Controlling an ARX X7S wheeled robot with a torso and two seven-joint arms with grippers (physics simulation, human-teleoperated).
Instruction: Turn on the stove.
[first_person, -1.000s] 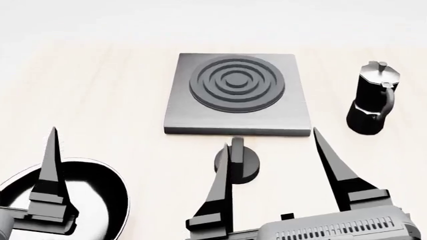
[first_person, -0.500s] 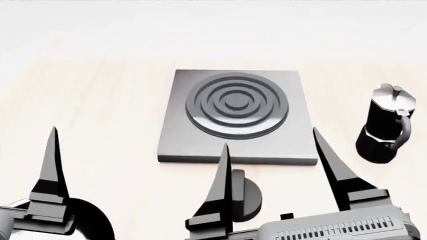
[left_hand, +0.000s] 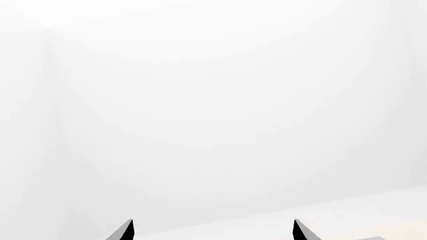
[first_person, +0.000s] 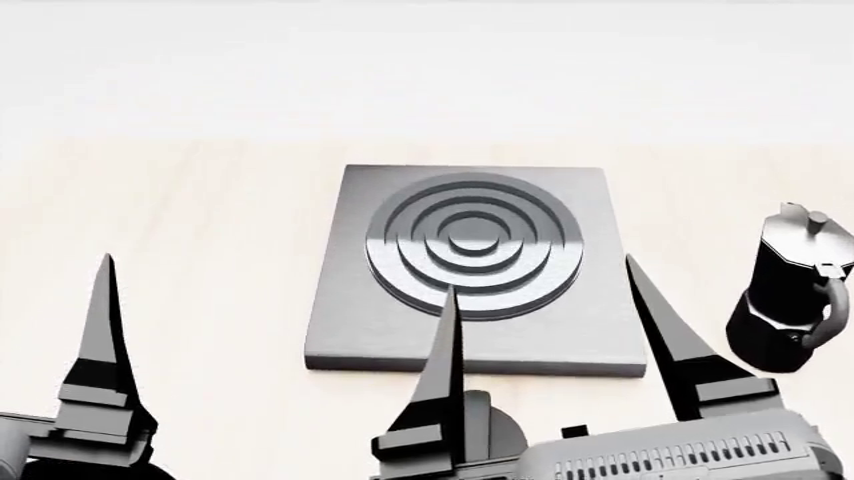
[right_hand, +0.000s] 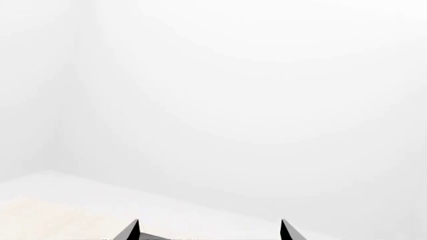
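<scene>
My right fingers (first_person: 541, 305) are spread wide and grasp nothing; the stove (first_person: 587, 330) lies flat on the pale surface (first_person: 200, 230) just beyond them, its ring burner (first_person: 474, 240) past the tips. Its black knob (first_person: 497, 432) sits low between them, mostly hidden behind one finger. The moka pot (first_person: 794, 290) stands outside my right fingers. Of my left fingers (first_person: 100, 330) I see one prong here, and two tips apart in the wrist view.

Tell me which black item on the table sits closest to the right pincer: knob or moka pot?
The knob: it sits low between the right pincer's fingers, partly hidden behind one. The moka pot stands off to the pincer's right, beside the stove plate.
</scene>
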